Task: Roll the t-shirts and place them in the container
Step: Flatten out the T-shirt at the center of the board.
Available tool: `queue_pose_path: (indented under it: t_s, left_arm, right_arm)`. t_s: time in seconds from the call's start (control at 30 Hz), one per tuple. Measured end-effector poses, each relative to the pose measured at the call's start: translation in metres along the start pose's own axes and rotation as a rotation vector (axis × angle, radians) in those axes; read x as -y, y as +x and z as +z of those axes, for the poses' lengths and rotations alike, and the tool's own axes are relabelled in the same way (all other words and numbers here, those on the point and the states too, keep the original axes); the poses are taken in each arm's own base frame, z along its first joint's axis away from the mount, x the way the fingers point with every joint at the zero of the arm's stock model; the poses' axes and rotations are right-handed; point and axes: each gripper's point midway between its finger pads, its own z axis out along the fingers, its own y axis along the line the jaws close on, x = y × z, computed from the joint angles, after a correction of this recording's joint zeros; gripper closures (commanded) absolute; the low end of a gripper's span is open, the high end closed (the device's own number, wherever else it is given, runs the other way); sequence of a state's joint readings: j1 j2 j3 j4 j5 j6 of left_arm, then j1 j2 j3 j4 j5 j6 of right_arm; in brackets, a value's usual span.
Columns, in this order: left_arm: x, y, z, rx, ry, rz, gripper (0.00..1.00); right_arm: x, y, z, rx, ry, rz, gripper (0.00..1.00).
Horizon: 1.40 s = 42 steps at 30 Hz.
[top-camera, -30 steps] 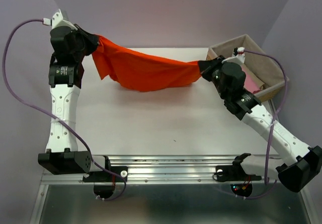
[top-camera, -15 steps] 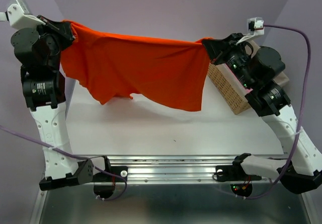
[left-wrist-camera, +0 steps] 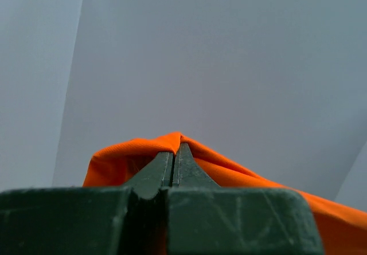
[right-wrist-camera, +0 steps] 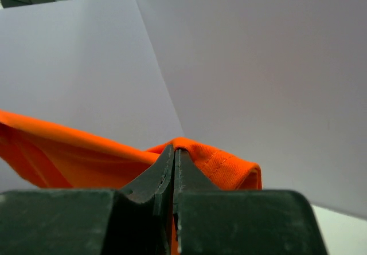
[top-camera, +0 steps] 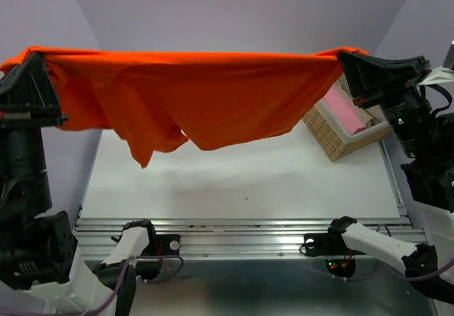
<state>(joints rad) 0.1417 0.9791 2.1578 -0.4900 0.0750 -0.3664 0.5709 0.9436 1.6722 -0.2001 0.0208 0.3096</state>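
Orange-red t-shirt (top-camera: 213, 96) hung stretched above the table (top-camera: 284, 181), pinched at each end by the clamped left gripper (left-wrist-camera: 175, 150) and right gripper (right-wrist-camera: 174, 152); both bites looked shallow, perhaps, so tension might pull cloth free.

Left gripper (left-wrist-camera: 174, 152) jaws pinched on orange-red t-shirt (left-wrist-camera: 123, 159) fold.

Orange shirt (top-camera: 213, 96): soft matt cloth, no sheen. Basket (top-camera: 330, 135) at 3 o'clock: rough woven wicker; pink shirt (top-camera: 345, 111) inside, matt cloth. Table (top-camera: 248, 181): smooth matt white. Rail (top-camera: 248, 232) at 6 o'clock: brushed metal.
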Motion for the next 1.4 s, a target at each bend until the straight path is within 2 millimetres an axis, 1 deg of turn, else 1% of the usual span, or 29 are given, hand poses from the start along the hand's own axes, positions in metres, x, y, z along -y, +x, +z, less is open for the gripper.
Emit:
queue_pose_path:
  t_s: [0.07, 0.13, 0.2, 0.3, 0.37, 0.5, 0.53, 0.6, 0.67, 0.77, 0.9, 0.93, 1.03, 1.13, 1.27, 1.4]
  left_arm:
    - [0.01, -0.014, -0.015, 0.029, 0.034, 0.014, 1.0]
    - [0.016, -0.02, -0.027, 0.041, 0.061, 0.028, 1.0]
    - [0.02, -0.02, -0.032, 0.037, 0.08, 0.04, 1.0]
    - [0.02, -0.009, -0.035, 0.005, 0.096, 0.053, 1.0]
    - [0.015, 0.007, -0.033, -0.039, 0.095, 0.056, 1.0]
    - [0.002, 0.049, -0.024, -0.158, 0.081, 0.052, 1.0]
    - [-0.003, 0.063, -0.021, -0.198, 0.075, 0.05, 1.0]
    - [-0.01, 0.082, -0.015, -0.256, 0.066, 0.045, 1.0]
    - [-0.016, 0.1, -0.009, -0.306, 0.056, 0.04, 1.0]
    - [-0.028, 0.129, 0.001, -0.382, 0.036, 0.031, 1.0]
    - [-0.042, 0.16, 0.008, -0.458, 0.006, 0.022, 1.0]
    - [-0.046, 0.167, 0.01, -0.475, -0.002, 0.02, 1.0]
    - [-0.05, 0.175, 0.012, -0.497, -0.012, 0.018, 1.0]
    - [-0.054, 0.184, 0.016, -0.518, -0.021, 0.015, 1.0]
    - [-0.052, 0.181, 0.015, -0.51, -0.016, 0.016, 1.0]
    - [-0.044, 0.169, 0.009, -0.481, 0.009, 0.017, 1.0]
  right_arm:
    - [-0.005, -0.011, -0.006, 0.021, -0.013, 0.0, 0.99]
    - [-0.008, -0.02, -0.013, 0.038, -0.02, -0.003, 0.99]
    - [-0.01, -0.026, -0.019, 0.049, -0.024, -0.005, 0.99]
    - [-0.011, -0.032, -0.024, 0.061, -0.026, -0.007, 0.99]
    - [-0.01, -0.033, -0.026, 0.06, -0.019, -0.008, 0.99]
    - [-0.003, -0.028, -0.024, 0.049, 0.015, -0.015, 0.99]
    - [-0.001, -0.027, -0.023, 0.046, 0.023, -0.018, 0.99]
    - [0.006, -0.021, -0.02, 0.038, 0.053, -0.025, 0.99]
    - [0.014, -0.012, -0.015, 0.02, 0.083, -0.034, 0.99]
    - [0.029, 0.007, -0.004, -0.015, 0.14, -0.057, 0.99]
    - [0.047, 0.03, 0.009, -0.061, 0.206, -0.09, 0.99]
    - [0.052, 0.038, 0.014, -0.078, 0.223, -0.099, 0.99]
    - [0.064, 0.057, 0.022, -0.12, 0.262, -0.124, 0.99]
    - [0.071, 0.066, 0.025, -0.143, 0.285, -0.14, 0.99]
    - [0.073, 0.064, 0.023, -0.139, 0.294, -0.15, 0.99]
    - [0.07, 0.054, 0.017, -0.118, 0.292, -0.154, 0.99]
